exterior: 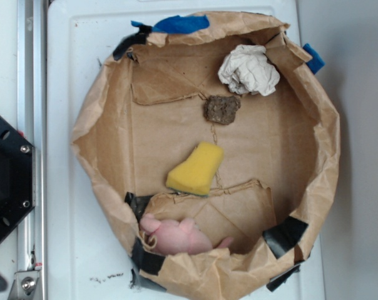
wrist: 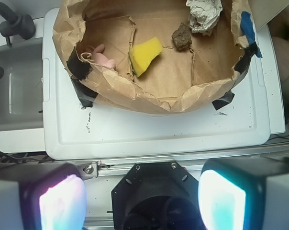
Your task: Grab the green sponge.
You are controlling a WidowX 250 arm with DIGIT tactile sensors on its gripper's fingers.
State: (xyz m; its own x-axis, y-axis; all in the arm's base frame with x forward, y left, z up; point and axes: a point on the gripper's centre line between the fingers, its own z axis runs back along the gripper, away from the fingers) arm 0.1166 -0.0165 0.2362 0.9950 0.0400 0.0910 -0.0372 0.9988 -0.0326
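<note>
- A round basin made of crumpled brown paper (exterior: pixel 314 156), patched with black and blue tape, sits on a white plastic board (wrist: pixel 159 136).
- The green sponge (exterior: pixel 196 167), a wedge-shaped block of yellow foam with a thin dark green scouring layer along its lower edge, lies near the middle of the basin floor.
- Just beyond it lies a small rough brown square (exterior: pixel 222 109); a crumpled white paper ball (exterior: pixel 249 70) sits by the far wall; a pink soft toy (exterior: pixel 176 235) rests against the near wall.
- The gripper (wrist: pixel 142 199) hangs outside the basin, well apart from the sponge, its two fingers spread wide with nothing between them.
- The sponge looks light, soft and squashy; pinching across its narrower sides should hold.
</note>
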